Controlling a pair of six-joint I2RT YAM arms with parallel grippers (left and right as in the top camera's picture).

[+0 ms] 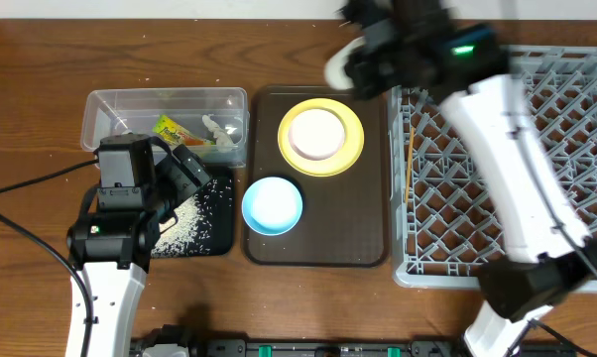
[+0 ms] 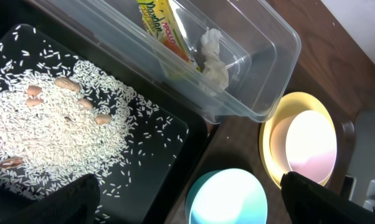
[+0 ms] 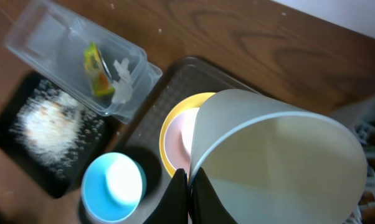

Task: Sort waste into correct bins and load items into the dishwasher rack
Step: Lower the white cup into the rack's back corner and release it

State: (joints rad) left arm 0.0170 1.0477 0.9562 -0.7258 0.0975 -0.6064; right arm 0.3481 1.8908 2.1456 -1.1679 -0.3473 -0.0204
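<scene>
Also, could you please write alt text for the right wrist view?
The right gripper is shut on the rim of a white cup filling the frame's right. Below lie a pink bowl on a yellow plate, a light blue bowl, a clear tub and a black tray of rice.

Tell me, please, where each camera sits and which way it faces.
Overhead: above the table, looking straight down at the brown tray; left arm, right arm show.
Left wrist: over the black tray, facing down; open left claw at bottom edge.
Right wrist: over the brown tray, facing down; right claw pinching the white cup.
Shared: both wrist views show clear tub, yellow plate, blue bowl.
</scene>
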